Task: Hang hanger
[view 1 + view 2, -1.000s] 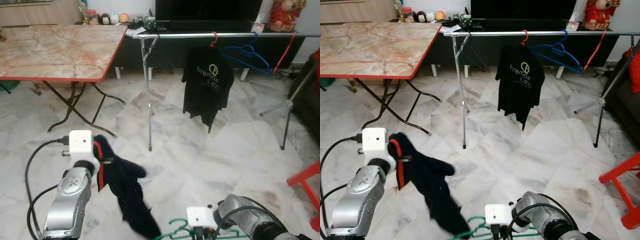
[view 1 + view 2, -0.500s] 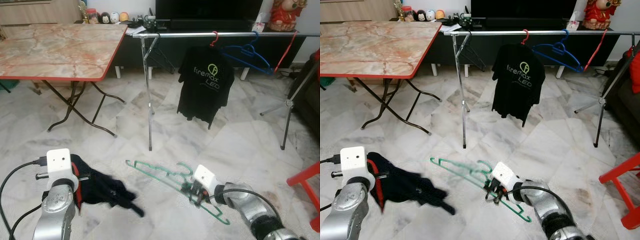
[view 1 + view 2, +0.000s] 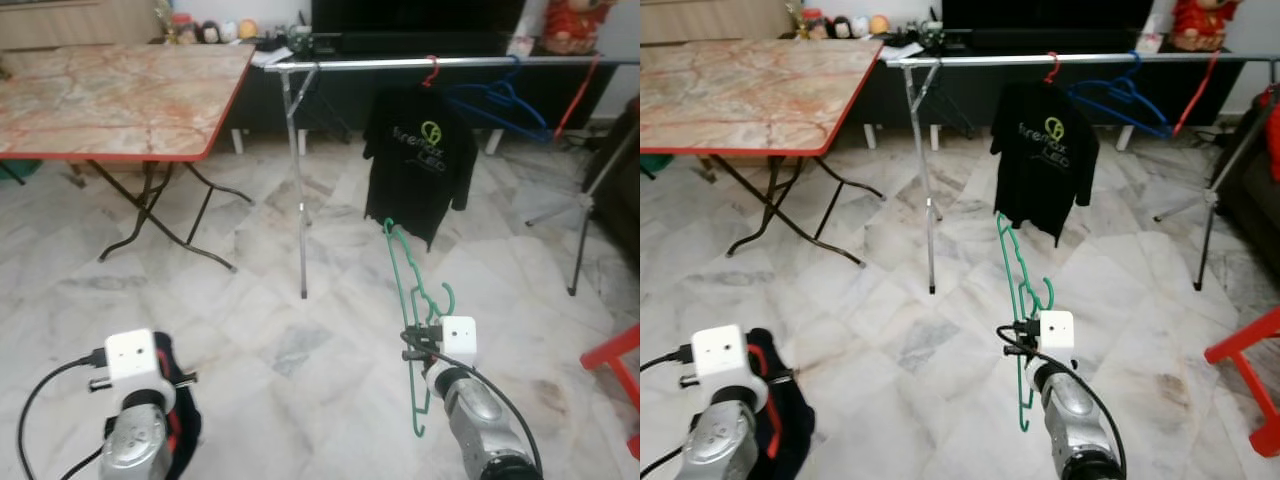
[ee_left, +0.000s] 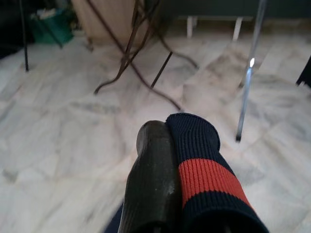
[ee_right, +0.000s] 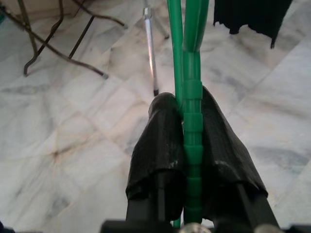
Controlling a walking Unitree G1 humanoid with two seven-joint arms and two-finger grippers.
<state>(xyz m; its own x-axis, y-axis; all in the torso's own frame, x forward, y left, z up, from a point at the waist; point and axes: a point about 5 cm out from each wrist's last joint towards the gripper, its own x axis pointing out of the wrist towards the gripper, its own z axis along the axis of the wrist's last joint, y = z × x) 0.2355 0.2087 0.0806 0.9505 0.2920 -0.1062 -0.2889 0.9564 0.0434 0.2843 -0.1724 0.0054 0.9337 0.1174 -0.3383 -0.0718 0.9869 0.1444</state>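
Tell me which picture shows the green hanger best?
The left eye view: the whole green hanger stands upright in the right gripper. The right eye view shows it much the same. The right wrist view shows a close stretch pinched between the black fingers.

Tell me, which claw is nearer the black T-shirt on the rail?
Right. The right claw, gripping the green hanger, sits below the black T-shirt; the left claw is low, off to its left.

Right pincer (image 3: 1018,342) grips green hanger (image 3: 1015,290) — upright.
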